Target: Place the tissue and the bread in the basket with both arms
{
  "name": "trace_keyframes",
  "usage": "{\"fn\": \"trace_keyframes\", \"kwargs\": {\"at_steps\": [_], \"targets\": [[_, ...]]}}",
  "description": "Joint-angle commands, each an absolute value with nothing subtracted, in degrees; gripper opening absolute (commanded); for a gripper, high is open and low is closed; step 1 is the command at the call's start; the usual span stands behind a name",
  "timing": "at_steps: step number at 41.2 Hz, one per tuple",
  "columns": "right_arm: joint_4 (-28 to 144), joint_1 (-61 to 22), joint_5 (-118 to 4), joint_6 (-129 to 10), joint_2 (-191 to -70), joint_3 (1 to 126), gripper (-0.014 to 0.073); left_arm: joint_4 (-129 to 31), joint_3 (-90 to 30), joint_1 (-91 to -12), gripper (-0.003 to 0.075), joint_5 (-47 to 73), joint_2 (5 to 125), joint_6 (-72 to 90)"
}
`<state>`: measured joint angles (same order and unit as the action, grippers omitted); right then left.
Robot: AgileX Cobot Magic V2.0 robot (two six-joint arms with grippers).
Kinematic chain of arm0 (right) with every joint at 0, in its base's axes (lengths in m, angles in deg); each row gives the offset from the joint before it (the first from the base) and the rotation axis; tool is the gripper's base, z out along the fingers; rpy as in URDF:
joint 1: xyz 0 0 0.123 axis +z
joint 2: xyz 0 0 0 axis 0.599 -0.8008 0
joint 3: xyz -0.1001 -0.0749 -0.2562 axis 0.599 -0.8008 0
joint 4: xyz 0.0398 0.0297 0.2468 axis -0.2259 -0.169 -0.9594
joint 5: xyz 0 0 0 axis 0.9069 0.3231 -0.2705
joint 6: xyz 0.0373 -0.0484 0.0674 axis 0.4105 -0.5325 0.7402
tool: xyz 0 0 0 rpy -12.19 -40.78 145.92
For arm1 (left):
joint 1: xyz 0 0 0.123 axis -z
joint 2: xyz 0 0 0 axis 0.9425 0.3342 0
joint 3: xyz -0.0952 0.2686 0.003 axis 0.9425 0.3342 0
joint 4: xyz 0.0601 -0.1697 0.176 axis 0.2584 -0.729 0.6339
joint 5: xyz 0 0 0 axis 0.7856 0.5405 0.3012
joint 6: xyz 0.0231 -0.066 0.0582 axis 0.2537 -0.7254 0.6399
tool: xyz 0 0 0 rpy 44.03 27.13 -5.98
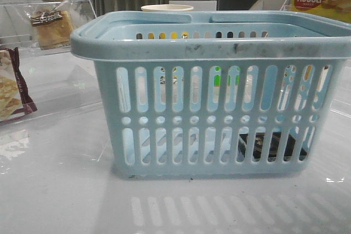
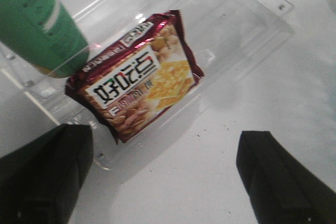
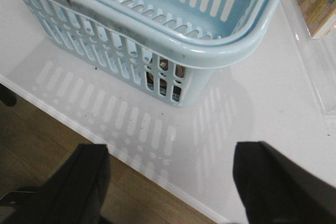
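Hands (image 2: pixel 163 177) (image 3: pixel 168 182) wide open, empty.

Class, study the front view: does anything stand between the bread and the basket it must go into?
The bread lies at the back left, seemingly inside a clear plastic holder, whose wall would stand between it and the basket. Apart from that wall and the basket's own rim, nothing visible blocks the way.
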<state>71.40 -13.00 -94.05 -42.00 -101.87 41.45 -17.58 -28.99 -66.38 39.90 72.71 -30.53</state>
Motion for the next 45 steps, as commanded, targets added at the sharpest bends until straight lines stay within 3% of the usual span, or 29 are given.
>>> {"fn": "trace_keyframes", "kwargs": {"at_steps": [1,15,28,45], "targets": [[72.04,-13.11,-90.49,-42.60,-102.04,42.94,0.0589,-19.74,-32.34,-70.95,0.0603,33.32,73.14,-30.91],[72.04,-13.11,-90.49,-42.60,-102.04,42.94,0.0589,-21.68,-33.36,-78.01,0.0603,23.90,75.62,-30.91],[72.04,-13.11,-90.49,-42.60,-102.04,42.94,0.0589,-22.92,-34.97,-71.94,0.0603,25.60,76.79,-24.21],[72.04,-13.11,-90.49,-42.60,-102.04,42.94,0.0589,-27.08,-53.27,-68.68,0.0603,35.87,95.43,-18.52]]}}
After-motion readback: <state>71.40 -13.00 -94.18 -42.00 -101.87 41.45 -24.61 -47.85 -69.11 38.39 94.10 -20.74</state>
